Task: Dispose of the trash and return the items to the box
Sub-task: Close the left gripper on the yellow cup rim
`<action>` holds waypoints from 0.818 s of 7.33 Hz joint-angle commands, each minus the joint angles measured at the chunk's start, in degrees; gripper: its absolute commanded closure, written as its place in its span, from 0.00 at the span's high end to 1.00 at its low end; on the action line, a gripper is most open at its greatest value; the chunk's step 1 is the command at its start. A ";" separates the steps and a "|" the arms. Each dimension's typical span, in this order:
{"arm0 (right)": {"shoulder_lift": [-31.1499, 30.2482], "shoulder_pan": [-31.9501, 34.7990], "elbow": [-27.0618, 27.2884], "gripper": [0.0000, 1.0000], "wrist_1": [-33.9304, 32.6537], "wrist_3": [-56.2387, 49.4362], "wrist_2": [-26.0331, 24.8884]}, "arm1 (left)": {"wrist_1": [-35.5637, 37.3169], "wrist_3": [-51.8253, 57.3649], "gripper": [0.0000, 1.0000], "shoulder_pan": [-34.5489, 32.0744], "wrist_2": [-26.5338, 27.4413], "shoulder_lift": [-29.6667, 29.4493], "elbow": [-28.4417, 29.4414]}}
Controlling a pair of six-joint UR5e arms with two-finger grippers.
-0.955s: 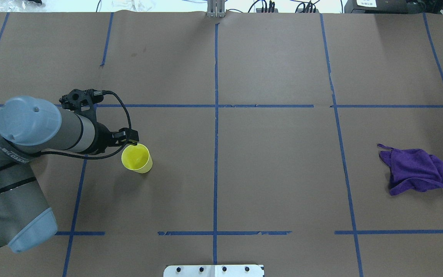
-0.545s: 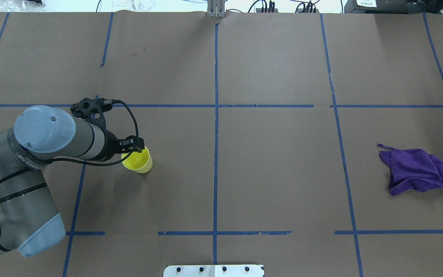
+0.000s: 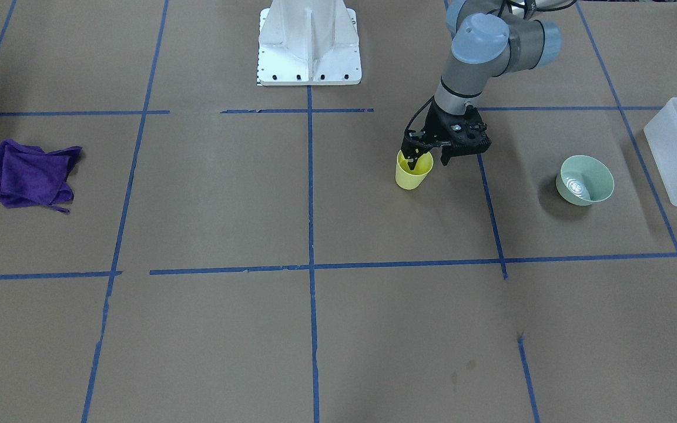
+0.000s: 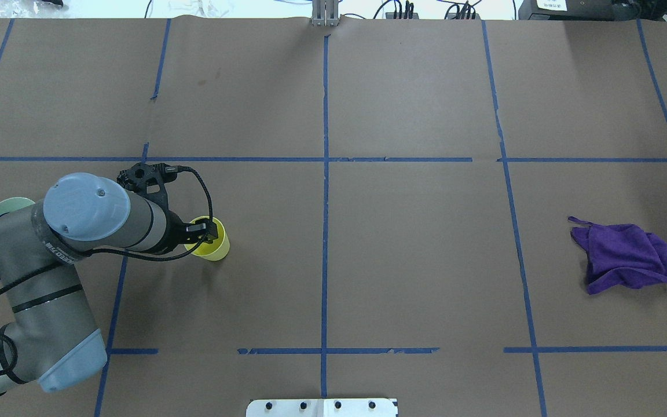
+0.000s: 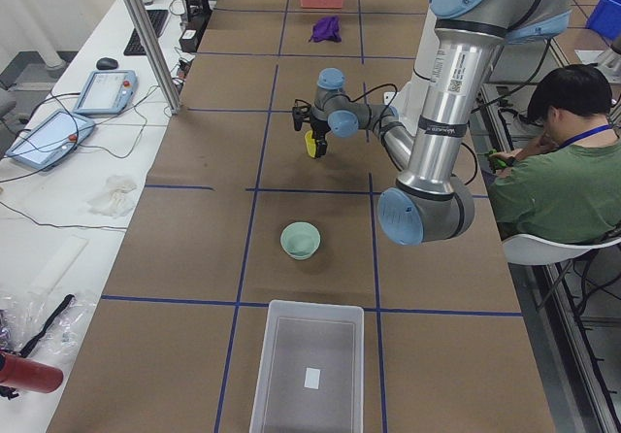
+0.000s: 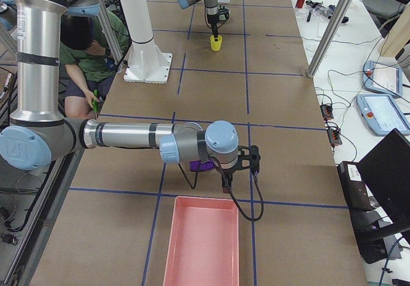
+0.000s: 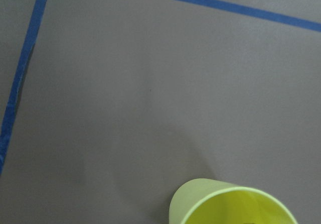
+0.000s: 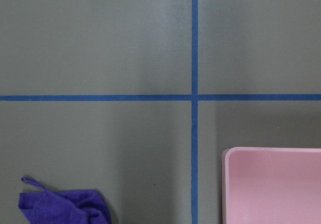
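The yellow cup (image 3: pixel 414 174) stands upright and mouth-up on the table (image 3: pixel 315 329), in the robot's left half. The left gripper (image 3: pixel 428 158) sits low over its rim with the jaws spread. One finger reaches inside the cup and the other hangs outside the wall at the cup's 3 o'clock in the front-facing view. As far as that view shows, the wall lies between them and is not yet pinched.

The main risk, as I judge it, is the grip itself. A pinch on one thin plastic wall holds the cup off-centre, so it may swing or slide out when raised. If the jaws close unevenly, the first finger to touch could shove the light cup sideways or tip it over. A finger set too shallow would catch only the lip and lose it.

The mint-green bowl (image 3: pixel 585 180) sits well apart at the cup's 3 o'clock in the same view. The box (image 3: pixel 676 135) lies beyond it, also near 3 o'clock, at the table's end. A low carry along that line could clip the bowl, and a cup hanging tilted could catch the box's near wall.

The right gripper (image 6: pixel 227 180) hangs far off above the purple cloth (image 3: pixel 27 174), and its jaws stand wide open.
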 commanded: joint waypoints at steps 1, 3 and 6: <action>0.05 0.00 0.00 1.00 0.00 0.05 0.11 | 0.51 0.18 0.00 -0.06 -0.23 -0.13 -0.51; 0.05 0.00 0.00 1.00 -0.26 0.22 1.42 | 2.69 0.44 0.00 -0.15 -0.49 -1.18 -0.77; -0.04 -3.75 0.79 1.00 3.48 11.86 1.43 | 18.81 3.67 0.00 -6.27 -0.76 -5.38 -9.97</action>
